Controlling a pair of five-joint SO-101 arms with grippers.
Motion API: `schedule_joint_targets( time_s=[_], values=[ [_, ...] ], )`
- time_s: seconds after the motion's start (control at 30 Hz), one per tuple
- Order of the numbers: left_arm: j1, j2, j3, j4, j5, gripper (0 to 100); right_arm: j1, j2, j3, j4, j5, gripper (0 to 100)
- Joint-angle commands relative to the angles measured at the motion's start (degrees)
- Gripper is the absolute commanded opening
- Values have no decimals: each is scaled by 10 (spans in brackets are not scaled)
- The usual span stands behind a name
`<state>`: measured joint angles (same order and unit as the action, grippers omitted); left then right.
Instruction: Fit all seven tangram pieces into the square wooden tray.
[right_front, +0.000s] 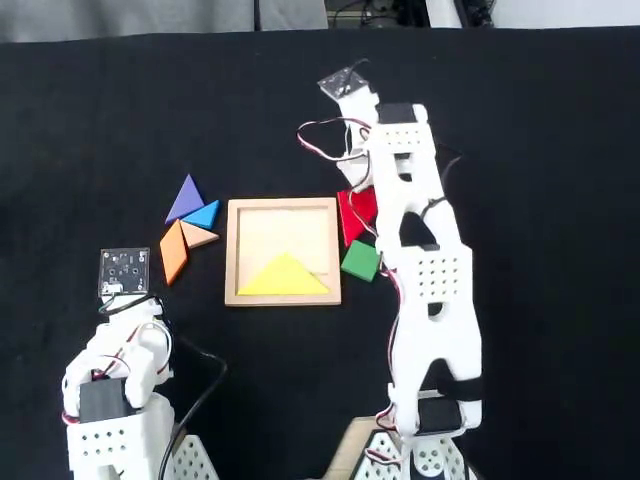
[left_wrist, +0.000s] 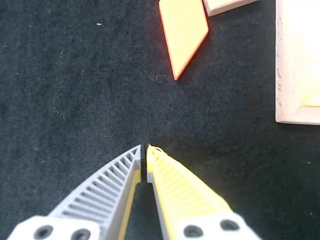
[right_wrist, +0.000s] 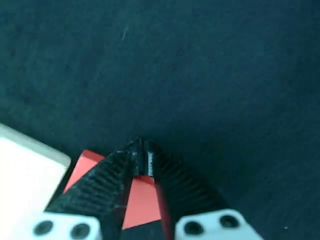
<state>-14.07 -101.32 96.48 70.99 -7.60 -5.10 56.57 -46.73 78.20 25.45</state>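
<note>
One red piece (right_front: 350, 215): likely light, stiff, thin; best pinched across opposite edges.
Right gripper (right_wrist: 142, 150): fingers pressed together, over it.
Left gripper (left_wrist: 146, 151): fingers pressed together, over cloth (left_wrist: 75, 75).

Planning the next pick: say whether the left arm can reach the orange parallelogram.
Probably yes: the orange parallelogram lies on bare cloth ahead of the shut left gripper, nothing between.

Soft, even light is coming from overhead. The matte black cloth bench (right_front: 540, 150) is soaking it up, so shadows are barely showing. The white plastic right arm (right_front: 430, 280) is reading bright against it. The square pale wooden tray (left_wrist: 286, 65) is glaring near white in the left wrist view. The right wrist view is running dimmer.
</note>
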Motion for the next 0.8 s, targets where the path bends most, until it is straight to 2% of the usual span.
schedule_joint_targets(
  time_s=[0.0,0.17,0.33,0.47,0.6,0.7,0.77],
  values=[
    [7,-2,11,4,-1,30,27,36,-90,113,68,11],
    [7,-2,11,1,-1,30,110,79,-160,200,113,11],
    [31,-2,11,1,-1,32,186,80,-153,231,218,11],
    [102,-2,11,0,-3,30,203,17,-21,231,323,11],
    [145,-2,11,2,-2,30,195,-103,155,217,391,11],
    [147,-2,11,4,-1,30,199,-211,256,148,390,11],
    [112,-2,11,4,-5,32,210,-283,310,86,360,11]
  ],
)
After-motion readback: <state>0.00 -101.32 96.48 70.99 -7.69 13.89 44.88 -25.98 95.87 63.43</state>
